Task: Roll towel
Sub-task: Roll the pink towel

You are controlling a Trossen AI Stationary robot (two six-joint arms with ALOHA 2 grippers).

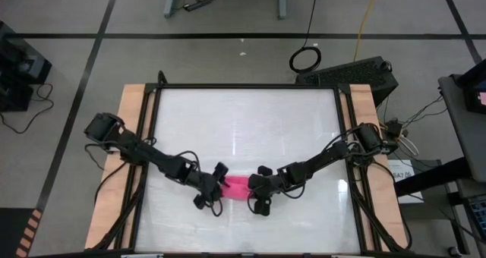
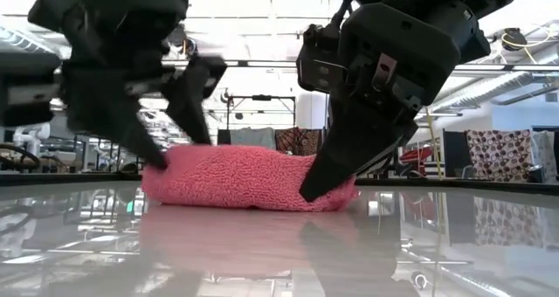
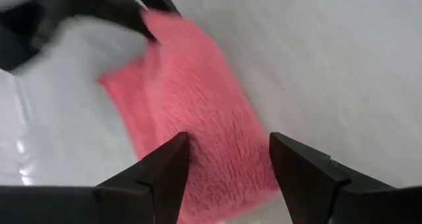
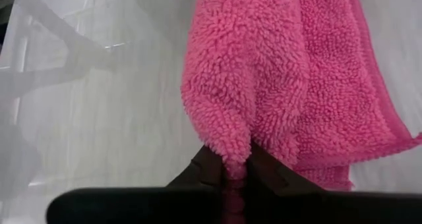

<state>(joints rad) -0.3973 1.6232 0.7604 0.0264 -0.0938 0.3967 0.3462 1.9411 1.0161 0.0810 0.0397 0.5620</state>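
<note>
Towel [image 1: 237,187] first: it is a small, fluffy pink cloth, folded or rolled into a low, soft lump. It lies on the shiny white table [image 1: 243,121], near the table's middle from front to back and about halfway across it.

Both arms meet at the towel, one at each end.

The right gripper [image 4: 229,166] is at the towel's right end. Its two dark fingers are squeezed close together, and a fold of the pink cloth is pinched between them. In the right wrist view the fluffy fold bulges out just above the fingertips, and a flatter layer of the towel spreads out beside it on the table. In the low view this gripper [image 2: 325,185] leans down so its tip presses at the towel [image 2: 249,179].

The left gripper [image 3: 227,159] is at the towel's left end. Its fingers are spread apart, with the pink cloth [image 3: 191,118] showing in the gap between them. It is not squeezing anything. In the low view one of its fingertips [image 2: 150,154] touches the towel's left end.
</note>
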